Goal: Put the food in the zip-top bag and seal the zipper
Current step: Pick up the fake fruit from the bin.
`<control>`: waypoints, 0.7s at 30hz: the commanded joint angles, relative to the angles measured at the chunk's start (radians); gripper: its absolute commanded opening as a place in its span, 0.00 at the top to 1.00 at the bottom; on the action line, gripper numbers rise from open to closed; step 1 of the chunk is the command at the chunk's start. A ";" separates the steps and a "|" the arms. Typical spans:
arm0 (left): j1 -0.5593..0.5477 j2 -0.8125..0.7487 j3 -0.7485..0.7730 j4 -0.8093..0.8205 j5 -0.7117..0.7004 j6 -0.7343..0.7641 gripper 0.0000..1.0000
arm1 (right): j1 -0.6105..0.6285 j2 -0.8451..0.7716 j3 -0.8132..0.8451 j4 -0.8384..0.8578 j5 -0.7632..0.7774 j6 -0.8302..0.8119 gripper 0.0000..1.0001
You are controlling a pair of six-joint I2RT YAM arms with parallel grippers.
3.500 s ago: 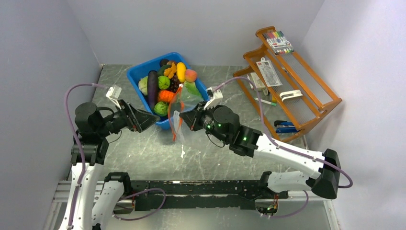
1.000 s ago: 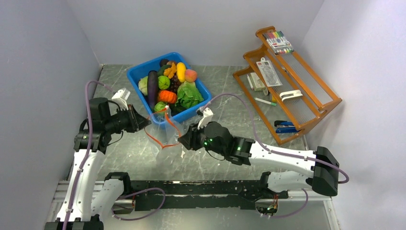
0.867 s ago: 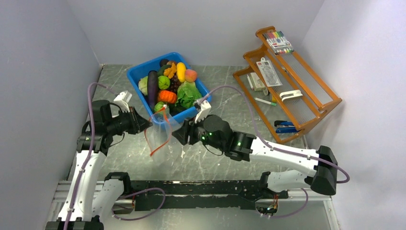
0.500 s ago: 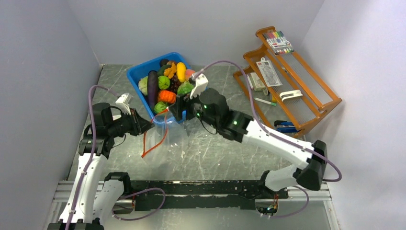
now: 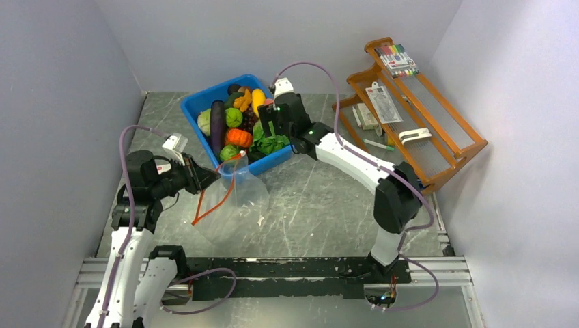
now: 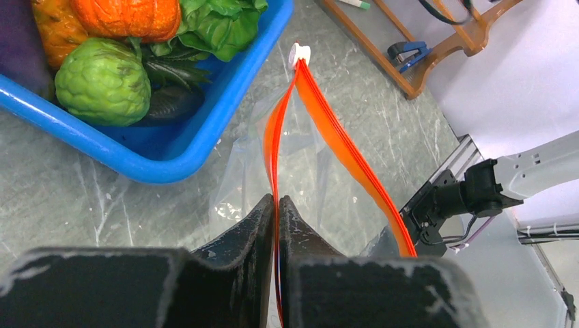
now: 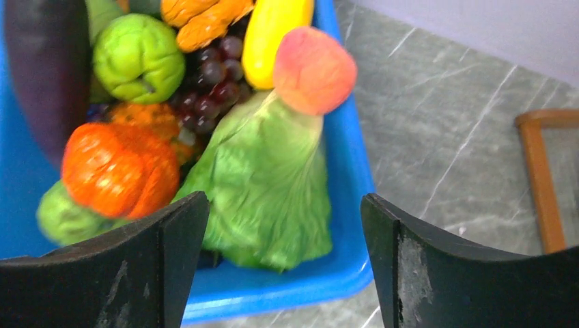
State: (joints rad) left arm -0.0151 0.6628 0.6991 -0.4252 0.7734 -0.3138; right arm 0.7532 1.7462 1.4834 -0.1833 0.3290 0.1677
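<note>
The food (image 5: 235, 119) lies heaped in a blue bin (image 5: 193, 117): purple eggplant (image 7: 41, 68), green ball (image 7: 136, 58), yellow piece (image 7: 276, 31), peach (image 7: 314, 68), orange pumpkin (image 7: 116, 167) and lettuce leaf (image 7: 266, 184). My right gripper (image 5: 267, 128) hangs open above the bin with the lettuce below its gap (image 7: 283, 205) and holds nothing. The clear zip-top bag (image 5: 235, 195) droops in front of the bin. My left gripper (image 5: 212, 178) is shut on one side of its orange zipper (image 6: 341, 147). The bag's mouth gapes, and I see no food in it.
A wooden rack (image 5: 416, 116) stands at the right with markers, cards and a pen on it. A blue stapler (image 5: 408, 181) lies by its near foot. Grey walls close in on the left, back and right.
My right gripper let go of the bag, opened wide and swung down and back over the bin. The bag now hangs from the left gripper alone, which shifted slightly.
</note>
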 commanded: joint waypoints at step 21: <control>-0.002 -0.109 -0.030 0.123 0.023 -0.022 0.93 | -0.084 0.457 0.453 -0.009 -0.016 -0.233 0.09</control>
State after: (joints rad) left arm -0.0151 0.5682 0.6777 -0.3252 0.7742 -0.3462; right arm 0.6796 2.1666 1.8816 -0.1764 0.3077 -0.0246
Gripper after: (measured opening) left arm 0.071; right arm 0.926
